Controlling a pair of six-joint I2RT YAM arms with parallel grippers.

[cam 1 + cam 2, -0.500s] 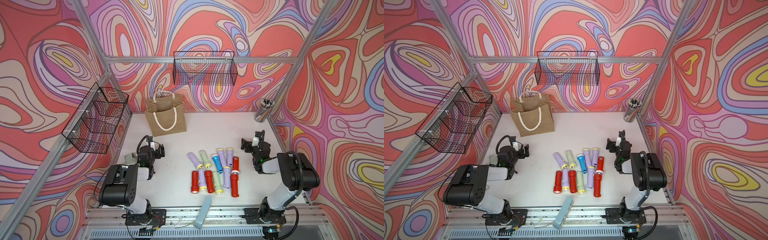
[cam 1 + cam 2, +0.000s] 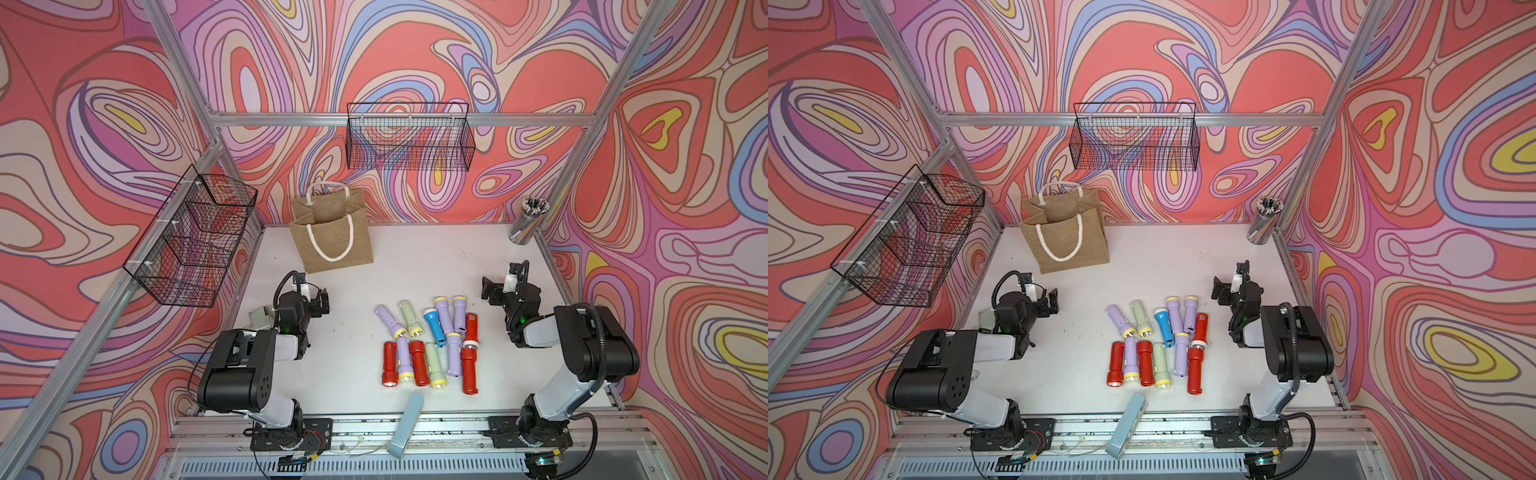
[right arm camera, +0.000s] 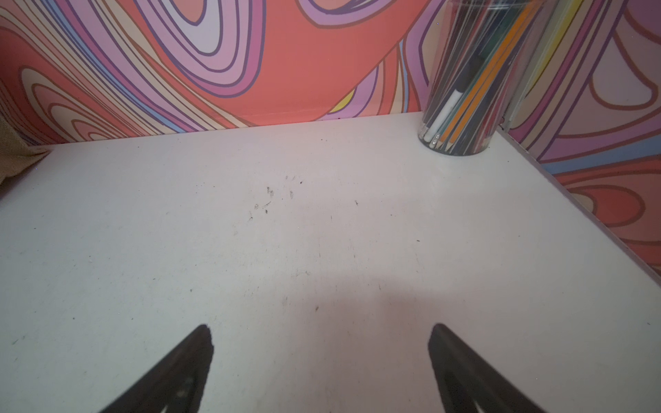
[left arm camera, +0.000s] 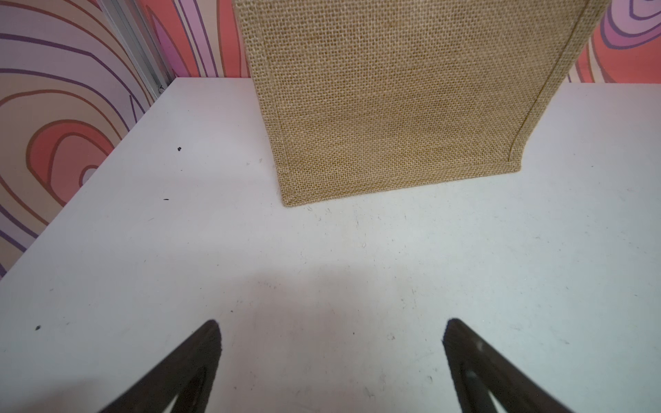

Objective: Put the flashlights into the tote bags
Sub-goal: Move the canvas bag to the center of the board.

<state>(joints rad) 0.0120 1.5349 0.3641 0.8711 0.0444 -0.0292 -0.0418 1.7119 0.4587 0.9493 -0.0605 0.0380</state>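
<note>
Nothing has moved — left end effector (image 4: 332, 321) and right end effector (image 3: 320, 326) gape wide, empty. I'd pinch the outermost red flashlight (image 2: 469, 372) across its barrel first.

Robot lab cell: aluminium frame (image 2: 270, 119), swirl-patterned walls (image 2: 415, 50), white tabletop (image 2: 415, 257), two mounted arms (image 2: 245, 361)

Far left on the table (image 2: 415, 266) stands the tote bag (image 2: 332, 237), w/ the L gripper (image 2: 323, 301) just nearer. The flashlights (image 2: 453, 353) lie bunched mid-table twd the near side, btwn the L gripper and R gripper (image 2: 492, 291). The pen cup (image 2: 527, 224) is in the far right corner. The flat bar (image 2: 405, 424) overhangs the near edge.
</note>
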